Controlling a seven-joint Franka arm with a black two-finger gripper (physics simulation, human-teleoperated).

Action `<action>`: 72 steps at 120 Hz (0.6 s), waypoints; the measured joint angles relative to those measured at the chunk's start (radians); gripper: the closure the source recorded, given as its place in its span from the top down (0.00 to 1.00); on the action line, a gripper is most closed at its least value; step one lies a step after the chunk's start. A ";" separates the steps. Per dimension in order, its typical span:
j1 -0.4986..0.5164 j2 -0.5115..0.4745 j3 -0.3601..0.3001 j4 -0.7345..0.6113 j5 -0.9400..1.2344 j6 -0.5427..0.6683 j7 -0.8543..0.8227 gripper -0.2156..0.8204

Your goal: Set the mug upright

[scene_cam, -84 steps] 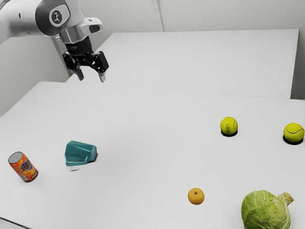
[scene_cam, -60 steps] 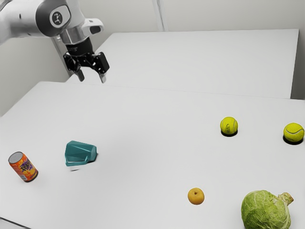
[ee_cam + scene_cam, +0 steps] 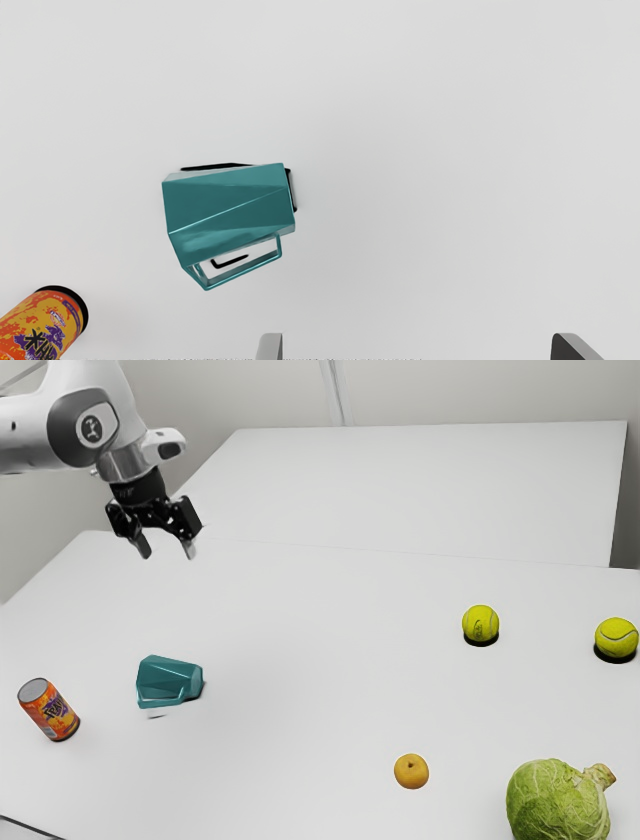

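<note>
The teal faceted mug (image 3: pixel 168 682) lies on its side on the white table, toward the exterior view's left. My gripper (image 3: pixel 167 553) hangs well above the table behind it, fingers apart and nothing between them. In the wrist view the mug (image 3: pixel 230 210) shows its side and its angular handle, which lies along one side of the body near the table. The gripper (image 3: pixel 417 345) has its two fingertips spread wide at the bottom edge, and the mug is not between them.
An orange soda can (image 3: pixel 49 710) stands near the mug; the can (image 3: pixel 45 325) is also in the wrist view. Farther off are a small orange fruit (image 3: pixel 411 771), a cabbage (image 3: pixel 558 800) and two tennis balls (image 3: pixel 481 624) (image 3: pixel 616 639) on the table (image 3: pixel 300 660).
My gripper has moved toward the exterior view's left and lower in that view, still open. The mug and the other objects have stayed put.
</note>
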 joint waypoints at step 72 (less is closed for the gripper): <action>0.321 0.012 0.011 -0.275 -0.273 0.222 0.295 0.77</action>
